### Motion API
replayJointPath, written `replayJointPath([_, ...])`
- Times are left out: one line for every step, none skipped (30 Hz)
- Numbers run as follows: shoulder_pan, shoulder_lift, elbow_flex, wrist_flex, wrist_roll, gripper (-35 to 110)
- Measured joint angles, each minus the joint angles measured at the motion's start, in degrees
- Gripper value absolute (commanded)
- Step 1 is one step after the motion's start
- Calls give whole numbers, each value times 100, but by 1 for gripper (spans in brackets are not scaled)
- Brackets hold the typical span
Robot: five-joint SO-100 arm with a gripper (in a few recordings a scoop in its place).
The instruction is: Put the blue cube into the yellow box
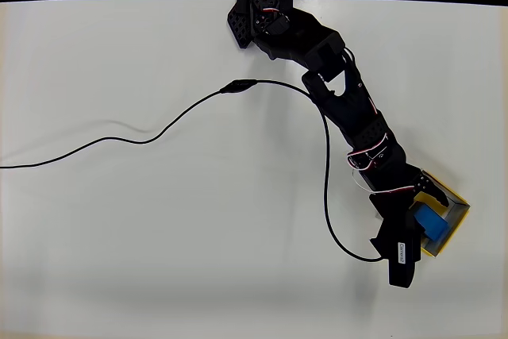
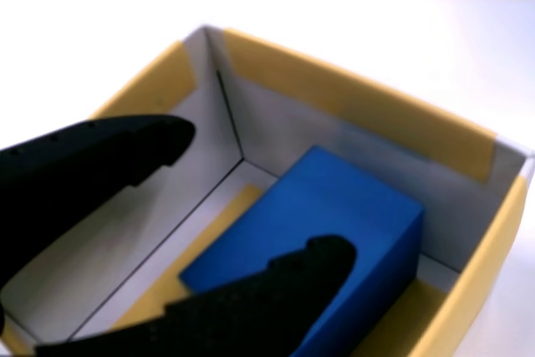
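The blue cube (image 1: 432,222) lies inside the yellow box (image 1: 458,206) at the lower right of the overhead view. In the wrist view the blue cube (image 2: 334,206) rests on the floor of the yellow box (image 2: 351,98), near its right wall. My gripper (image 1: 425,204) hangs over the box's left side. Seen from the wrist, the gripper (image 2: 263,198) is open: one black finger (image 2: 100,160) stands clear to the left of the cube, and the other finger (image 2: 276,290) crosses in front of the cube's near edge. Nothing is held.
A black cable (image 1: 159,132) runs from the left edge across the white table (image 1: 159,260) to the camera module (image 1: 402,256) on the wrist. The arm's base (image 1: 266,5) stands at the table's far edge, with darkness beyond it.
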Motion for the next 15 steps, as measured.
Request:
replayJointPath([0,114,0,176,-53,25])
replayJointPath([9,264,0,352,-88,24])
replayJointPath([35,448,0,545,-105,23])
replayJointPath([70,650,0,747,-123,22])
replayJointPath([123,870,0,932,-141,21])
replayJointPath([193,1099,0,1063,-141,20])
replayJointPath([264,1318,-9,1195,-141,20])
replayJointPath([334,1547,0,1336,-167,19])
replayJointPath([422,1784,9,1433,-193,18])
replayJointPath([501,2004,35,1512,-220,17])
replayJointPath([606,2259,123,1635,-237,17])
replayJointPath([721,2505,176,1784,-237,16])
replayJointPath([853,2725,246,1934,-237,16])
replayJointPath([1002,2953,343,2065,-237,15])
replayJointPath([1151,3173,457,2171,-237,14])
